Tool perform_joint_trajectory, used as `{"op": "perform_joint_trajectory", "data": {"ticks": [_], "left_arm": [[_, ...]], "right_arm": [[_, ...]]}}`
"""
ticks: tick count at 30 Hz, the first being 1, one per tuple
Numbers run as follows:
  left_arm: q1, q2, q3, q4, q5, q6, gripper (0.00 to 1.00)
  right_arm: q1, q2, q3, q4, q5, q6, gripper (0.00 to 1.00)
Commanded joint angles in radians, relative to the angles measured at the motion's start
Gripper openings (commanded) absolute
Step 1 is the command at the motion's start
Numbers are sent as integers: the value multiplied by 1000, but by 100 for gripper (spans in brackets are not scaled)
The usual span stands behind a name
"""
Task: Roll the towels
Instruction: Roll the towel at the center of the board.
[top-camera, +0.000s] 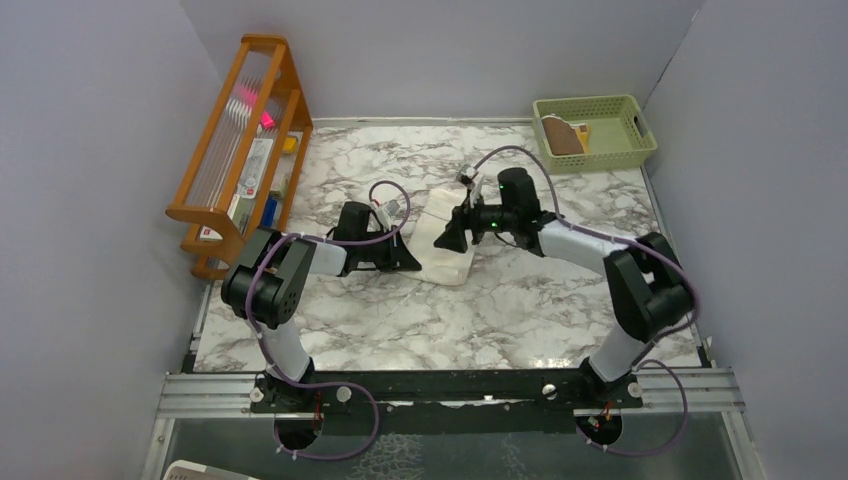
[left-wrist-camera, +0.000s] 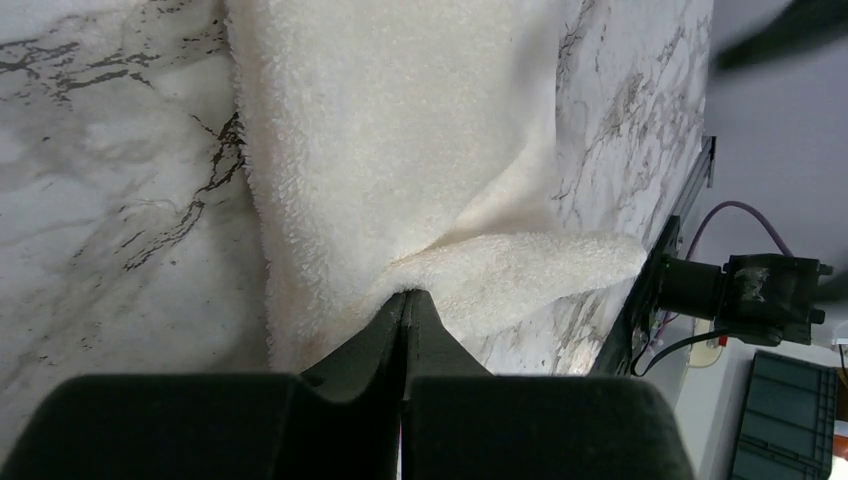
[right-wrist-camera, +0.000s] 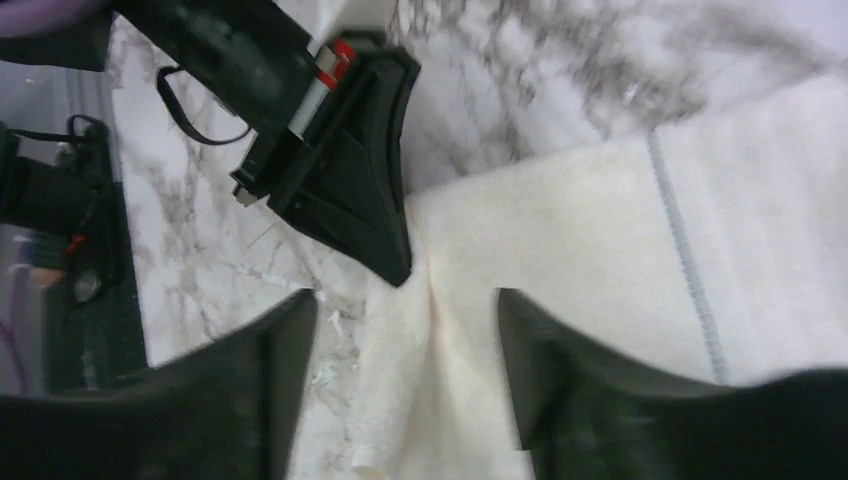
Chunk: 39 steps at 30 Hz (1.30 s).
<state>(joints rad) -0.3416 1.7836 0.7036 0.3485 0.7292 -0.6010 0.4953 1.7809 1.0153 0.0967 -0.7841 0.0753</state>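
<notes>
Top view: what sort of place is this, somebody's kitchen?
Probably a robot test booth: plain grey walls box in a marble-patterned table, the left arm and right arm are bolted to a metal rail, and a cream towel, wooden rack and green basket look like props.

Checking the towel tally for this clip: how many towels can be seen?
2. A cream towel lies mid-table, pinched by the left gripper; a brown towel sits in the green basket at the far right corner. Others may lie hidden beneath it.
</notes>
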Motion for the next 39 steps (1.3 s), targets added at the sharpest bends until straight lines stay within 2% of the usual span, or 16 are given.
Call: {"op": "perform_joint_trajectory", "data": {"ticks": [1,2,4,5,10,14,18,23,32,39], "left_arm": [[11,26,-29,-30,-133,41,0],[10,27,-27,-30,-133,42,0],[7,32,-24,-31,-131,43,0],[6,32,-24,-30,-130,43,0],[4,22,-34,-33,-140,44,0],[5,28,-32,-38,-140,45,0],[4,27,-30,-44,-144,46,0],[5,28,-25,-56,-148,52,0],[3,28,-2,-84,-153,60,0],[3,9,19,-124,-165,67,0]], "right_arm": [[-5,-184,-147,342,229,119,97],[-9,-157,-162,389,173,134,98],[-5,-81,-98,333,-24,93,75],[9,-56,-73,305,-66,99,67],[112,-82,-140,368,11,98,54],[112,-43,-134,303,-11,110,16],[112,-42,-158,246,63,97,2],[112,-16,-160,162,107,63,1],[107,-43,-266,142,166,73,1],[57,-58,-344,168,189,123,1]]}}
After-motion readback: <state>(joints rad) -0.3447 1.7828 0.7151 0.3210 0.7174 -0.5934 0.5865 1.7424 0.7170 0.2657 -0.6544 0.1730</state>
